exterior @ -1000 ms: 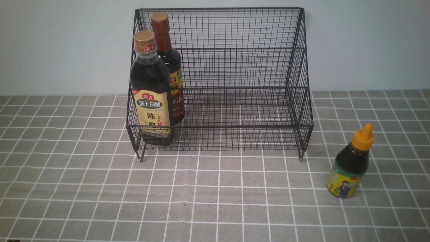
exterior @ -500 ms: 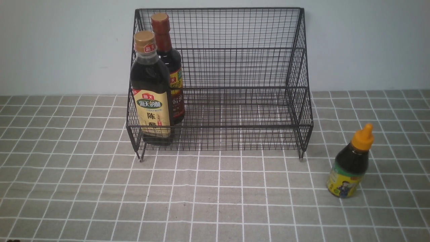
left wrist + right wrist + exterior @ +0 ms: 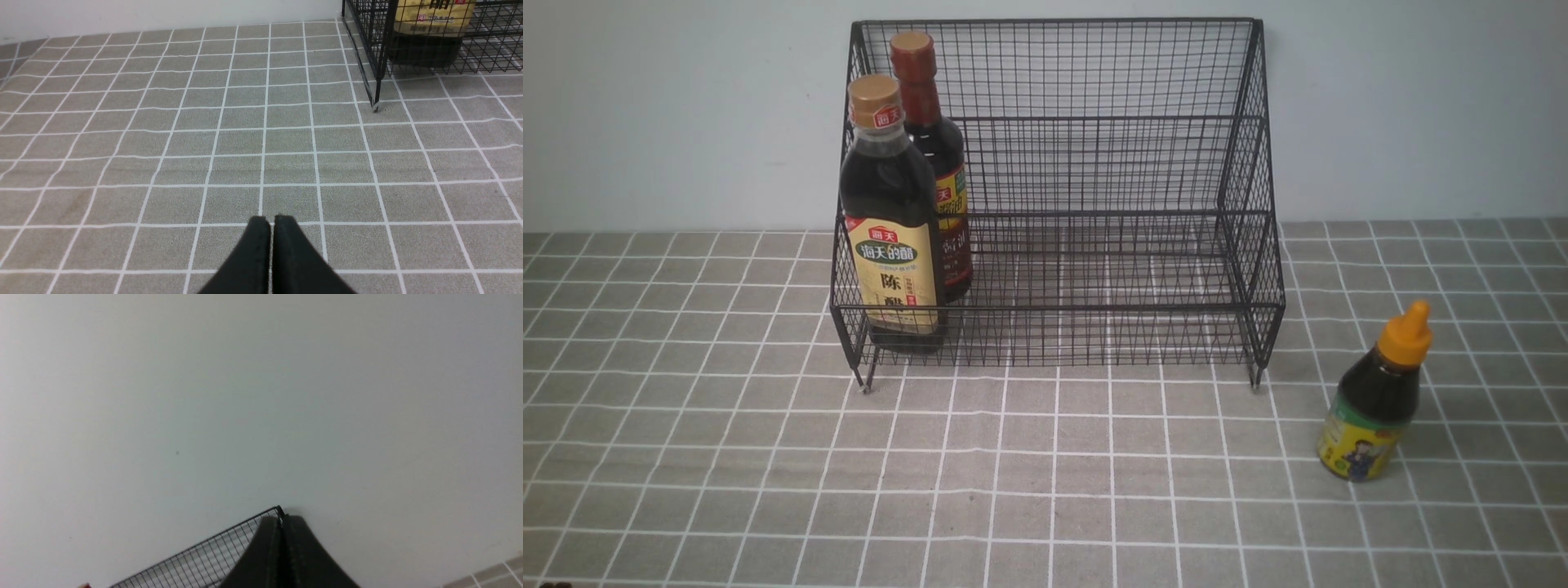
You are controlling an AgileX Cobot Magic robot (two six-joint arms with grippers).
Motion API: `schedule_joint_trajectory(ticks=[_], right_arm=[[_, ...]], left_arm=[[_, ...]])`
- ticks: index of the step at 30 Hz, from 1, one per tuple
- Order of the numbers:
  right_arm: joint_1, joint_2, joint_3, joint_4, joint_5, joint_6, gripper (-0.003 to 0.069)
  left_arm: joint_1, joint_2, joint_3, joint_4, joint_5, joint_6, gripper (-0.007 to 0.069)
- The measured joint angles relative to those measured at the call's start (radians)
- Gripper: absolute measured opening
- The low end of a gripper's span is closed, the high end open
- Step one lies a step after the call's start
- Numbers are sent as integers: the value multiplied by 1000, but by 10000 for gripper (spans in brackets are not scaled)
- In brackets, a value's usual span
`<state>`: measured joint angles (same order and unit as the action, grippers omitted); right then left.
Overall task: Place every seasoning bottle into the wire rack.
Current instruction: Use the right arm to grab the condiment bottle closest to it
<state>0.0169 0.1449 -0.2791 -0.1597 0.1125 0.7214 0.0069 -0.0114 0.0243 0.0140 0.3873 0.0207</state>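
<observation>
The wire rack (image 3: 1054, 309) is black mesh. The wide bottle (image 3: 890, 237) holds near-black liquid under a gold cap, and its beige label carries a red-and-green badge and dark characters. The slim bottle (image 3: 935, 139) has a reddish-brown cap and a red-and-yellow label. The small bottle (image 3: 1376, 400) has an orange nozzle and a yellow label edged with green. The worktop (image 3: 727, 425) is grey-beige, crossed by a white grid. The wall (image 3: 686, 114) is pale grey-blue. The left claw (image 3: 271, 220) and right claw (image 3: 282, 520) are black.

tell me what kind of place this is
Likely a staged tabletop mimicking a kitchen counter: a grey checked tablecloth, a black wire rack with a gold-capped seasoning bottle in it, and a bare pale wall behind.
</observation>
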Motion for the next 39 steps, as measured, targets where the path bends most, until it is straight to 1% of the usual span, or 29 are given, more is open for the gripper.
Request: schedule_joint_trajectory(ticks=[1, 2, 3, 4, 5, 6, 7, 8, 9, 12, 13, 14, 15, 19, 20, 21, 22, 27, 28, 29, 30, 31, 32, 35, 39], right_arm=[[15, 56, -57, -22, 70, -1, -12], [19, 68, -79, -27, 85, -2, -12], [57, 182, -169, -38, 234, -38, -12], [84, 251, -224, -38, 327, -77, -12], [89, 264, -246, -35, 346, -86, -12], [112, 320, -278, -29, 423, -126, -12], [169, 465, -381, 5, 618, -240, -12], [174, 479, -401, 14, 636, -251, -12], [204, 565, -458, 43, 737, -316, -12], [247, 734, -558, 98, 885, -417, -12], [256, 805, -610, 125, 919, -440, -11], [257, 815, -618, 129, 930, -448, -10], [263, 895, -667, 148, 963, -474, -5], [263, 1030, -790, 165, 1006, -528, 41], [263, 1048, -815, 165, 1008, -536, 62], [263, 1048, -820, 165, 1008, -536, 62], [263, 1062, -837, 160, 1007, -542, 85], [263, 1104, -895, 131, 929, -558, 280], [263, 1122, -895, 116, 909, -559, 363], [263, 1139, -895, 110, 903, -559, 416], [263, 1142, -895, 110, 903, -559, 425], [263, 1171, -895, 108, 898, -559, 486], [263, 1192, -895, 106, 893, -559, 517], [263, 1261, -895, 101, 869, -562, 570], [263, 1344, -896, 79, 848, -562, 580]], left_arm=[[0, 0, 0, 0, 0, 0, -7], [0, 0, 0, 0, 0, 0, -7], [0, 0, 0, 0, 0, 0, -7], [0, 0, 0, 0, 0, 0, -7], [0, 0, 0, 0, 0, 0, -7], [0, 0, 0, 0, 0, 0, -7], [0, 0, 0, 0, 0, 0, -7], [0, 0, 0, 0, 0, 0, -7], [0, 0, 0, 0, 0, 0, -7], [0, 0, 0, 0, 0, 0, -7], [0, 0, 0, 0, 0, 0, -7], [0, 0, 0, 0, 0, 0, -7], [0, 0, 0, 0, 0, 0, -7], [0, 0, 0, 0, 0, 0, -7], [0, 0, 0, 0, 0, 0, -7], [0, 0, 0, 0, 0, 0, -7], [0, 0, 0, 0, 0, 0, -7], [0, 0, 0, 0, 0, 0, -7], [0, 0, 0, 0, 0, 0, -7], [0, 0, 0, 0, 0, 0, -7], [0, 0, 0, 0, 0, 0, -7], [0, 0, 0, 0, 0, 0, -7], [0, 0, 0, 0, 0, 0, -7], [0, 0, 0, 0, 0, 0, -7], [0, 0, 0, 0, 0, 0, -7]])
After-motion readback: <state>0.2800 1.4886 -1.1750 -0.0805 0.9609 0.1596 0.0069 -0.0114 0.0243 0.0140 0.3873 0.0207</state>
